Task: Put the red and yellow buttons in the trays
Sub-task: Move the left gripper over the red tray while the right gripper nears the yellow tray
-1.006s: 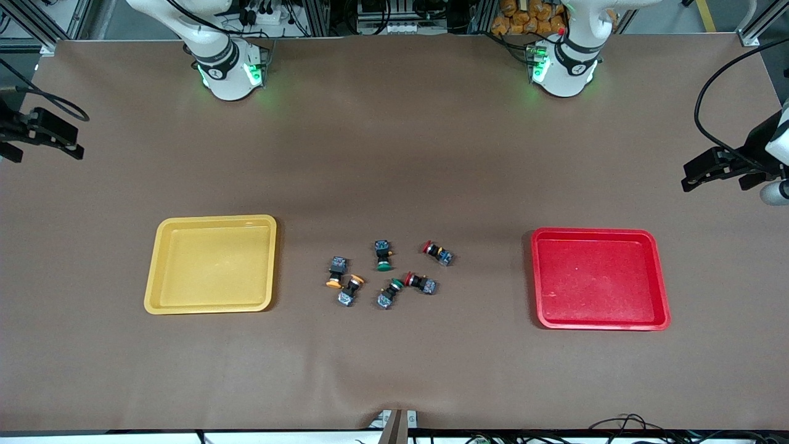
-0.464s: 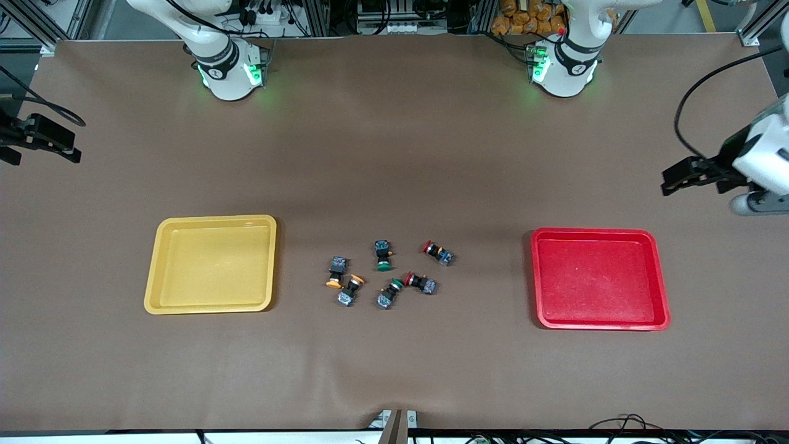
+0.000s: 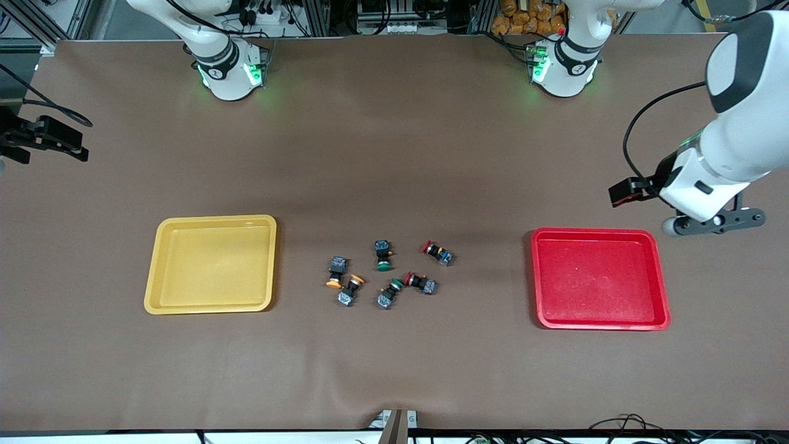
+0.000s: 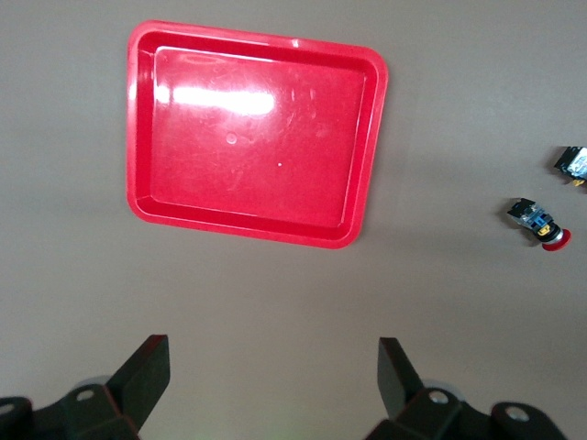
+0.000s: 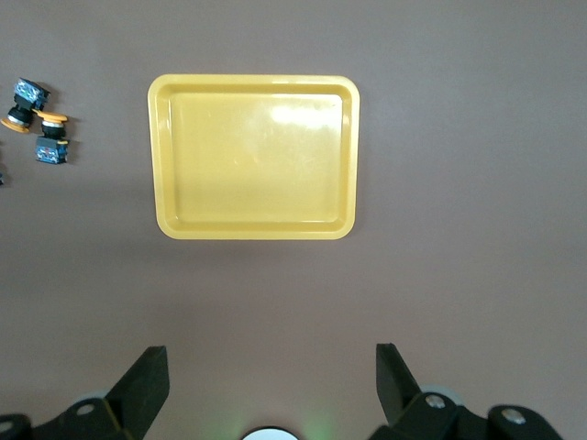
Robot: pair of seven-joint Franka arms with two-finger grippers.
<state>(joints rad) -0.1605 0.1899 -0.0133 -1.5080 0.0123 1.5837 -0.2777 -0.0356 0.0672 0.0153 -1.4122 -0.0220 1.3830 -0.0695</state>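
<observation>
Two red buttons [image 3: 437,252] [image 3: 421,282] and two yellow buttons [image 3: 336,271] [image 3: 350,290] lie in a loose cluster mid-table between the trays. The yellow tray [image 3: 211,264] lies toward the right arm's end and the red tray [image 3: 601,279] toward the left arm's end; both hold nothing. My left gripper [image 4: 272,367] is open and empty, up in the air over bare table beside the red tray [image 4: 257,147]; it shows in the front view [image 3: 718,221]. One red button [image 4: 541,225] shows in its view. My right gripper [image 5: 271,376] is open and empty, high beside the yellow tray [image 5: 254,156].
Two green-capped switches [image 3: 383,255] [image 3: 389,293] lie among the buttons. The two yellow buttons [image 5: 23,105] [image 5: 52,137] show in the right wrist view. The right arm's black wrist part [image 3: 46,139] sits at the table's end. Brown mat covers the table.
The left arm has swung in from the table's end toward the red tray. The right arm has barely shifted. The buttons and trays have not moved.
</observation>
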